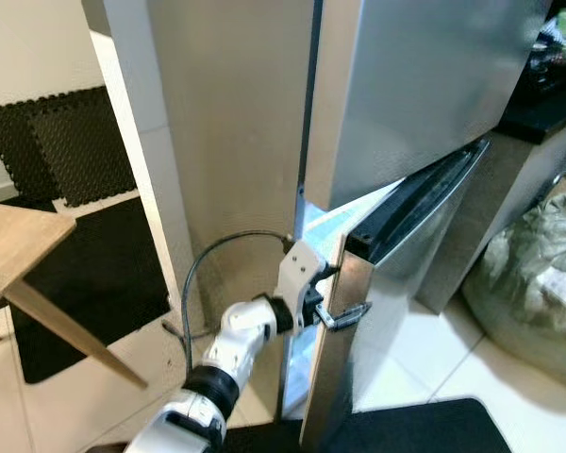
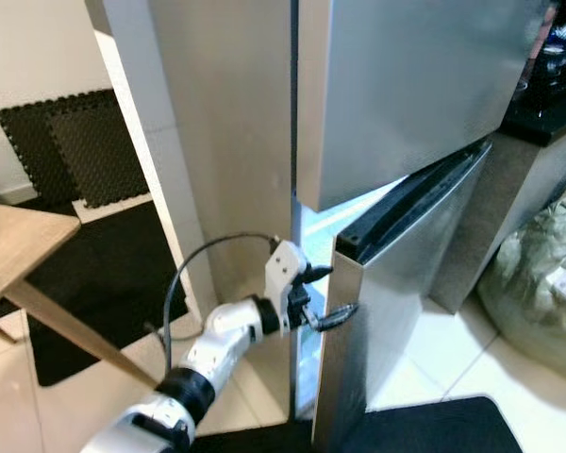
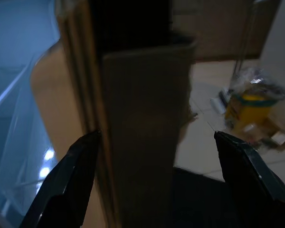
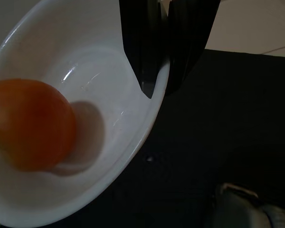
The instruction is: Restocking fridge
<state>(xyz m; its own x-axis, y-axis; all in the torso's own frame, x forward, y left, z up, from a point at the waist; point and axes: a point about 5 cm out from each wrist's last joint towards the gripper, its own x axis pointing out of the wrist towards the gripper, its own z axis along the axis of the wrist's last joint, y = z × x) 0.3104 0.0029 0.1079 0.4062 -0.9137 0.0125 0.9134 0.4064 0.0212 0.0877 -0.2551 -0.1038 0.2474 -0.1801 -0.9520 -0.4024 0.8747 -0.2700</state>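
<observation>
Your left tool sits at the free edge of the lower fridge door, its fingers spread wide with the door edge between them, not clamped. That door stands ajar, lit fridge interior showing behind it, below the shut upper door. Further right, your right tool has its fingers pinched on the rim of a white bowl holding an orange fruit, above a dark floor mat.

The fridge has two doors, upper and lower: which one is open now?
The lower door is open, swung outward, with the left gripper at its edge. The upper door is shut.
</observation>
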